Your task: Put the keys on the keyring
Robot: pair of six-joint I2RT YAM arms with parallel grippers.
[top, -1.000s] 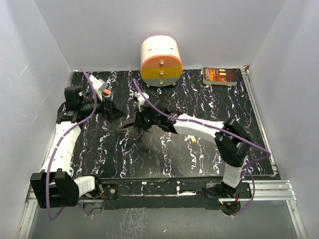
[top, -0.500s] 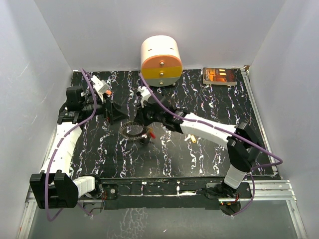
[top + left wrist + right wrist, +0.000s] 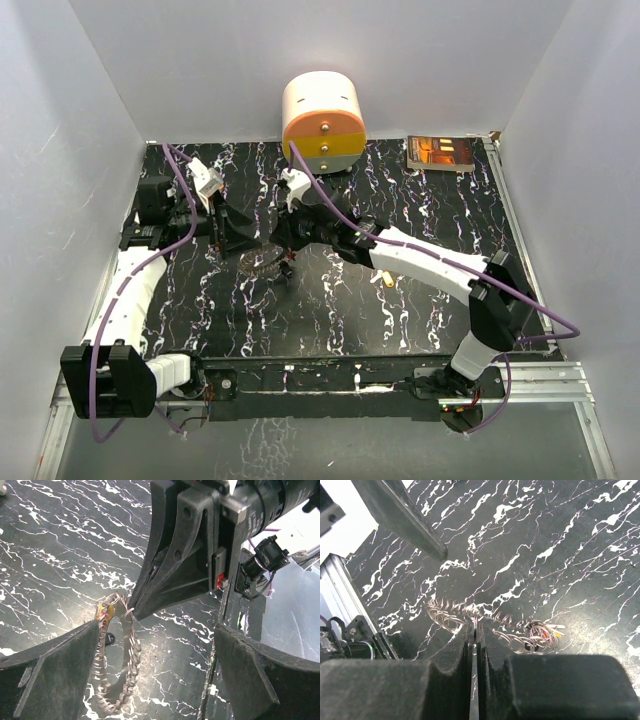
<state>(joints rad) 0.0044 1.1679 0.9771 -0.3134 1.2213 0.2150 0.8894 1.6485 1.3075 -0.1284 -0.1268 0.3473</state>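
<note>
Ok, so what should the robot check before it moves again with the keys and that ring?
1. Is the right tool pinching the keyring? Ok: its jaws are shut on the rim.
2. Is the left tool ready to grab? Ok: it is wide open beside the ring.
3. Are the two tools apart? Ok: a gap shows between them in the left wrist view.
4. Are the coloured keys threaded on the ring? Cannot tell: they lie right against it.
5. Is the yellow key on the ring? Not ok: it lies alone on the table.
</note>
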